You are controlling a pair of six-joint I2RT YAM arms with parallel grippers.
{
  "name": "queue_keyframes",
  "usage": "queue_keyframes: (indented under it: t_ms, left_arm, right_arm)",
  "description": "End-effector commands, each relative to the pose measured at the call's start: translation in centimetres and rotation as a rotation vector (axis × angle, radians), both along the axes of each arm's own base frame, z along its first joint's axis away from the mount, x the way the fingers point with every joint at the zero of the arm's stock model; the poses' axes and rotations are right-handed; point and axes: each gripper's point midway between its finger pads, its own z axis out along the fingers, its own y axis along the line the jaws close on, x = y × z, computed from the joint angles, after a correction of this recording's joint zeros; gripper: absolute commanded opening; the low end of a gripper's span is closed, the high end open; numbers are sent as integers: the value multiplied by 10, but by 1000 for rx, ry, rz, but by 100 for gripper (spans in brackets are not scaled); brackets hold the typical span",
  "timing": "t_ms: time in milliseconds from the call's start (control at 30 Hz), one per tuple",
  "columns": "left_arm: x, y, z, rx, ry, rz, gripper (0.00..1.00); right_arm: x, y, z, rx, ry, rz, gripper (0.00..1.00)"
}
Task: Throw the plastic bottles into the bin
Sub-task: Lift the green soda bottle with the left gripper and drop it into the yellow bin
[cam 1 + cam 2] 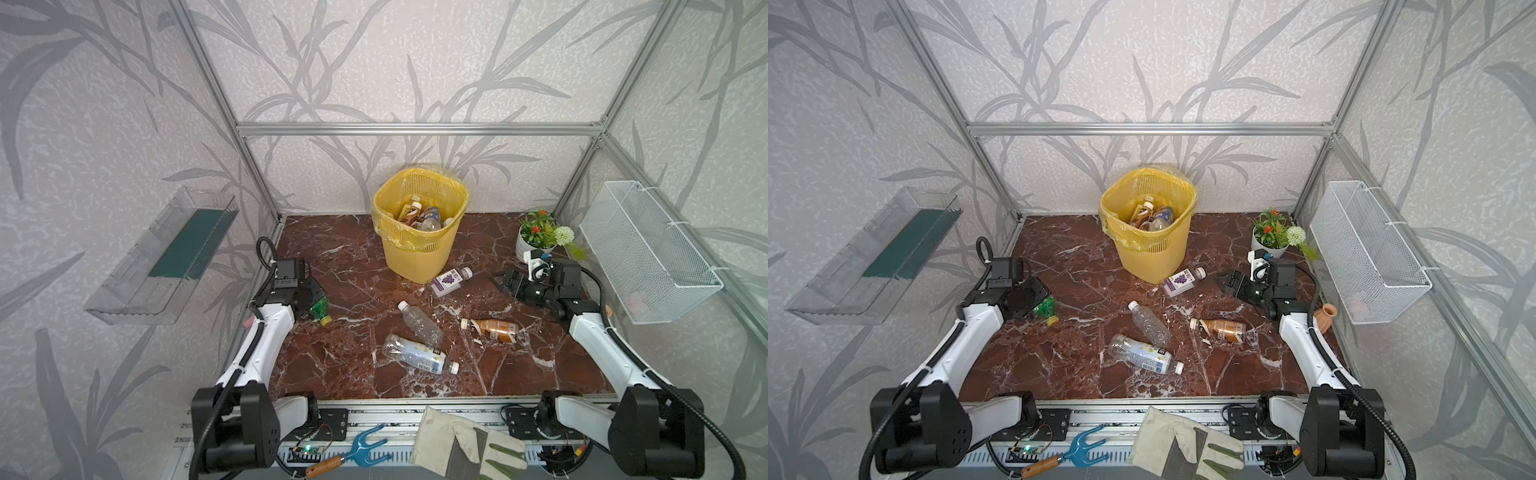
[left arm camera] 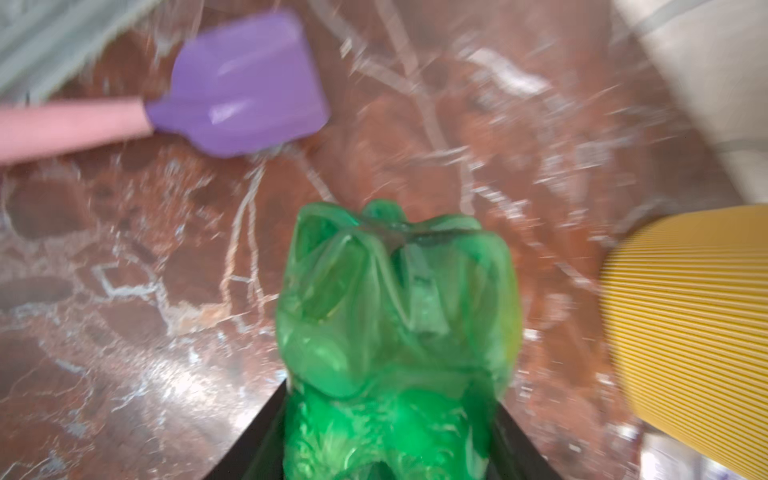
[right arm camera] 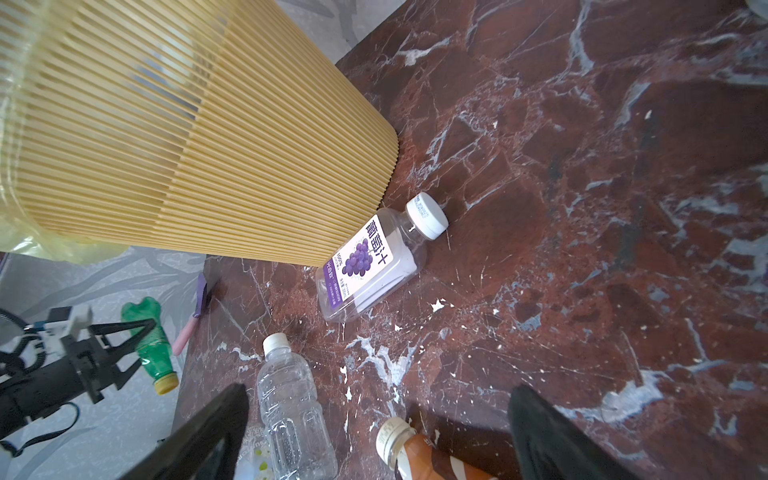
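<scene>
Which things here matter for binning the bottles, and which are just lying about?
Job: bin, green bottle, grape-label bottle, clear bottle, white-label bottle, brown bottle.
Lying about: potted plant, wire basket, purple spatula, glove, blue hand fork, clay vase.

Yellow bin (image 1: 415, 253) stands at the bench's (image 1: 357, 286) back (bottles (image 1: 424, 214) inside). Grape-juice bottle (image 1: 449, 281), clear bottle (image 1: 420, 324), brown bottle (image 1: 494, 329) and white-labelled bottle (image 1: 419, 354) lie before it; green bottle (image 1: 320, 309) is clamped in the left tool (image 3: 145, 343).
</scene>
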Motion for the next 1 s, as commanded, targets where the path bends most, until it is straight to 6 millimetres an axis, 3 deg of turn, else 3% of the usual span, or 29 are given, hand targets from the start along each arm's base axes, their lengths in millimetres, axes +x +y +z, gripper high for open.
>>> queue_keyframes:
  t_ms: [0,200,333,533,667,733,800,867,967]
  left_arm:
    - [7,-9,68,0,-213,-33,40]
    - [15,-24,184,15,-578,-77,39]
    - [31,-49,255,18,-757,-171,38]
    - [77,-112,318,14,-878,-360,38]
    - [120,-182,326,-3,-847,-536,39]
    - [149,-217,308,37,-738,-615,44]
    - [171,-239,294,69,-624,-660,49]
    - [188,-251,267,39,-491,-681,58]
    - [191,-254,257,17,-430,-680,91]
  right_arm:
    - [2,-4,19,-31,-60,-10,97]
    - [0,-6,22,-40,-80,-23,98]
    - [-2,-6,21,-32,-86,-27,97]
    - [-7,-6,16,-28,-74,-30,97]
    - [-11,-6,14,-29,-66,-30,97]
    - [-12,-6,17,-33,-72,-29,98]
    - [-14,-7,20,-36,-76,-31,98]
    - [-16,-7,23,-38,-83,-30,98]
    - [-18,-10,28,-48,-93,-37,98]
